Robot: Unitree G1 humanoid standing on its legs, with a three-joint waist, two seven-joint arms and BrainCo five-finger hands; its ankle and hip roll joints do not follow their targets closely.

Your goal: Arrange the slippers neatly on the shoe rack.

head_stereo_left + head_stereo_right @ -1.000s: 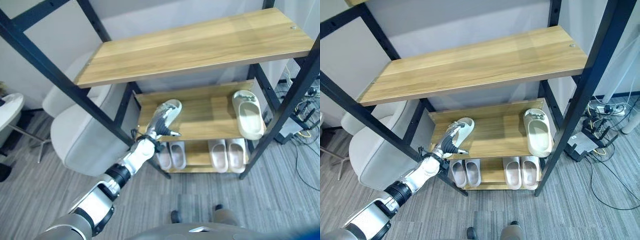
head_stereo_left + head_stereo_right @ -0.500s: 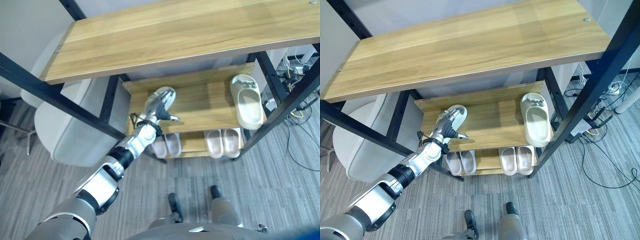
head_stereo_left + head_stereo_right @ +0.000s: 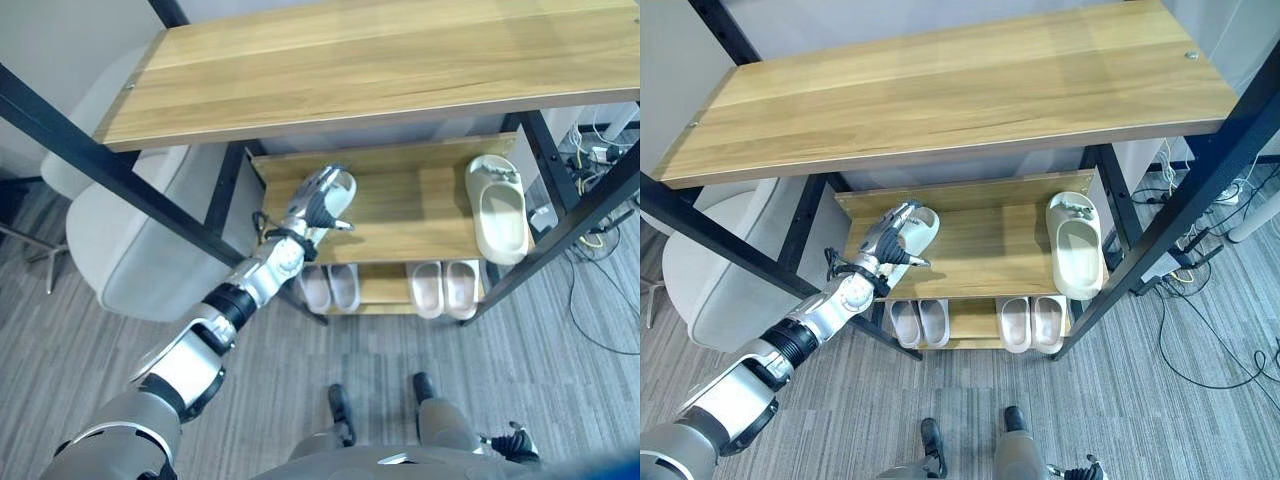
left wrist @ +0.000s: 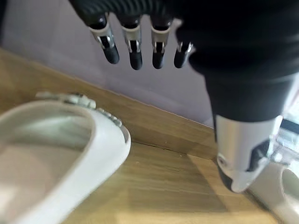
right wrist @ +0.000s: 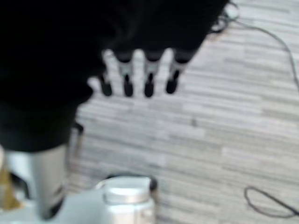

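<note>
Left hand [image 3: 313, 203] hovering over a slipper [image 3: 338, 190]
Fingers spread, holding nothing; slipper sits just past them, mid-left of frame.

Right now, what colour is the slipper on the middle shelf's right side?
Cream-white slipper; the right eye view shows it best.

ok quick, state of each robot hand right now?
Left robot hand: open, fingers straight above the white slipper on the middle shelf, holding nothing.
Right robot hand: open, empty, over the floor.
</note>
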